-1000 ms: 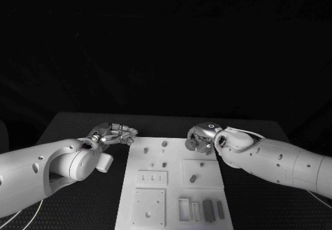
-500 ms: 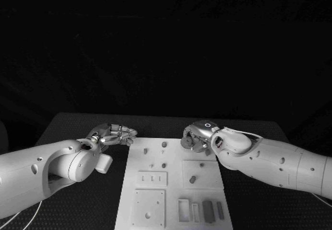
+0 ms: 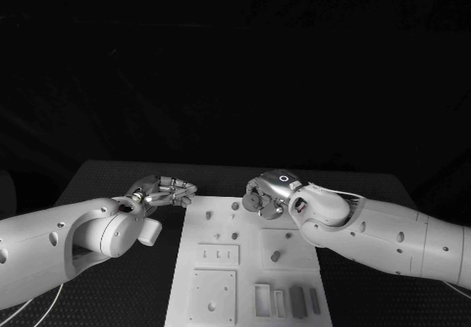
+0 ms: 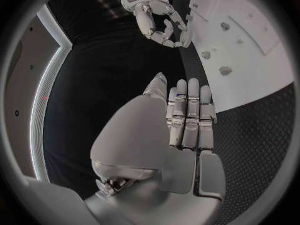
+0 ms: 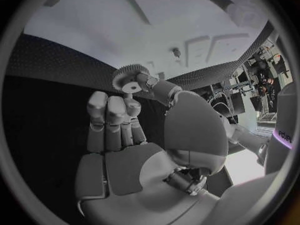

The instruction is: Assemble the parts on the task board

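The white task board (image 3: 250, 269) lies between my arms, with small grey pegs (image 3: 233, 204) standing in its far half. My right hand (image 3: 267, 197) hovers over the board's far edge and pinches a toothed grey gear (image 5: 127, 78) between thumb and fingers. The same gear (image 3: 255, 202) hangs under that hand in the head view. My left hand (image 3: 165, 189) rests just off the board's far left corner, its fingers (image 4: 187, 117) curled together with nothing in them. From the left wrist I see the right hand (image 4: 157, 21) beside the board (image 4: 250, 40).
Several grey blocks (image 3: 297, 300) lie in the board's near right corner beside a slotted frame (image 3: 261, 298). Square raised plates (image 3: 211, 294) sit in its near left part. Black table (image 3: 118, 177) surrounds the board.
My right hand has moved leftward along the board's far edge with the gear, toward the middle. The left hand has stayed put.
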